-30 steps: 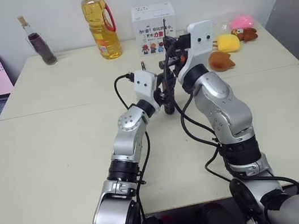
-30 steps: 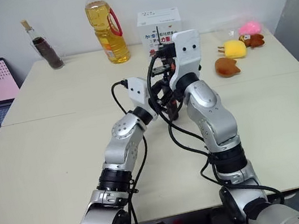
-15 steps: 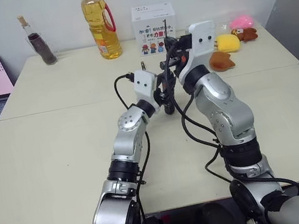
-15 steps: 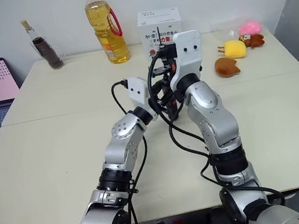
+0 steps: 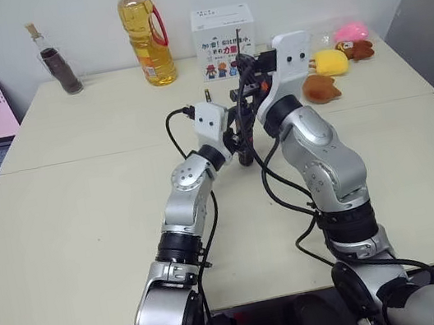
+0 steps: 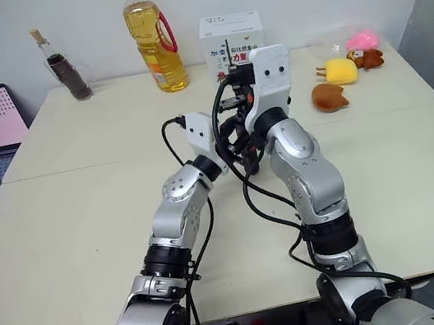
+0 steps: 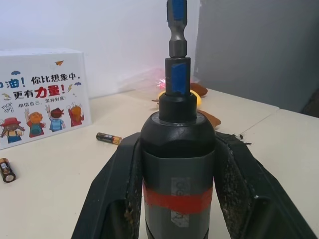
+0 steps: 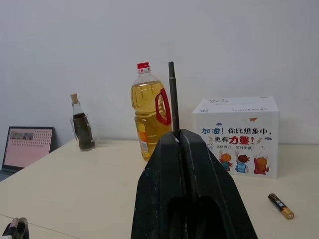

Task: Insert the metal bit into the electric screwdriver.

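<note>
Jaws: left gripper (image 7: 177, 199) clamped on electric screwdriver (image 7: 177, 164), blue tip up; right gripper (image 8: 182, 144) pinched metal bit (image 8: 172, 97), upright, above table (image 5: 82, 202).

Cream table (image 5: 78, 227) bears oil bottle (image 5: 147, 36), white box (image 5: 223, 41), plush toys (image 5: 332, 61)

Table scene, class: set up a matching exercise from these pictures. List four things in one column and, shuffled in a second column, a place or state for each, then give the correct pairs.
Things:
1. electric screwdriver
2. metal bit
3. oil bottle
4. yellow plush toy

Places or states:
A. at the table's far right, beside a pink toy
B. clamped in the left gripper
C. standing near the white box
D. pinched upright in the right gripper

Pairs: 1-B, 2-D, 3-C, 4-A
</note>
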`<action>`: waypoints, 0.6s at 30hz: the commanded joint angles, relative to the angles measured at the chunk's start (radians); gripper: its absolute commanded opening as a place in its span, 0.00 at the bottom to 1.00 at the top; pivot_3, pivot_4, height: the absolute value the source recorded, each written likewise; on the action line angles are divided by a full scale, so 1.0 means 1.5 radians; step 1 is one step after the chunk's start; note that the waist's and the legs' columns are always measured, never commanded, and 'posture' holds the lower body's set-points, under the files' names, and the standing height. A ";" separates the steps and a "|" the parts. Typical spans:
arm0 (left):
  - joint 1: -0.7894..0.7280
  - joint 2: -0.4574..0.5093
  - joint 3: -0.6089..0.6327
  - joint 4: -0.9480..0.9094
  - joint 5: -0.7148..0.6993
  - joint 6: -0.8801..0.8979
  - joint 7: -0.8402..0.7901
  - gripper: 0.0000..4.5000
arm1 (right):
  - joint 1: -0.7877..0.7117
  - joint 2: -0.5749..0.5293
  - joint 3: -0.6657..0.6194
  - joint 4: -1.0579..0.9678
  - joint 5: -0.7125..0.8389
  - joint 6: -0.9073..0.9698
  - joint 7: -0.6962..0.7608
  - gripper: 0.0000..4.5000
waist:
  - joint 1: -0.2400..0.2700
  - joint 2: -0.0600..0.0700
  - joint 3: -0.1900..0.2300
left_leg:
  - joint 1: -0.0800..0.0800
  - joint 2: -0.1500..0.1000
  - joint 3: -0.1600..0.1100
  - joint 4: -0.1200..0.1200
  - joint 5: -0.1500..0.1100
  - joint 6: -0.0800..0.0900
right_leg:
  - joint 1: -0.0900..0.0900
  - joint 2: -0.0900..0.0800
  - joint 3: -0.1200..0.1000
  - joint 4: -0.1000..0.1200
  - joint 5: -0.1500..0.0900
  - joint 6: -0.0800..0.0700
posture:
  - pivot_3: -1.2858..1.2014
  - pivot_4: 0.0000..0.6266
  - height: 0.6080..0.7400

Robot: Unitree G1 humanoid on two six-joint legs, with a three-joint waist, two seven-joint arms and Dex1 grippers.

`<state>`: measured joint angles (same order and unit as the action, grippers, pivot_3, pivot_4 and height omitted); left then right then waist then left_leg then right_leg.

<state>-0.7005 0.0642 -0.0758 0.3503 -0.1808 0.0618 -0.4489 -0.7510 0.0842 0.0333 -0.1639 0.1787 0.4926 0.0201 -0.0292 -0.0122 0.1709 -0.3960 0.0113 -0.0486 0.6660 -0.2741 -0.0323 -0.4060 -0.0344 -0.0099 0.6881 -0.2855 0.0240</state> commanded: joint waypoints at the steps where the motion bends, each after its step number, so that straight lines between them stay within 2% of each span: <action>1: 0.009 0.007 -0.002 0.000 0.014 0.006 0.001 0.37 | -0.004 0.005 0.002 -0.029 0.005 -0.003 0.002 0.00 | 0.000 0.000 0.000 | 0.000 0.000 0.000 0.000 0.000 0.000 | 0.000 0.000 0.000 0.000 0.000 0.000 | 0.52 0.24 1.00; 18: 0.007 0.007 -0.002 0.000 0.013 0.006 0.001 0.37 | 0.007 -0.014 0.011 -0.031 -0.019 0.026 -0.007 0.00 | 0.000 0.000 0.000 | 0.000 0.000 0.000 0.000 0.000 0.000 | 0.000 0.000 0.000 0.000 0.000 0.000 | 0.52 0.24 1.00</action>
<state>-0.6999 0.0646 -0.0762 0.3495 -0.1805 0.0632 -0.4486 -0.7446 0.0645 0.0419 -0.1923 0.1596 0.5261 0.0166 -0.0291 -0.0122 0.1709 -0.3958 0.0113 -0.0485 0.6660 -0.2741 -0.0323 -0.4060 -0.0344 -0.0099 0.6881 -0.2855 0.0240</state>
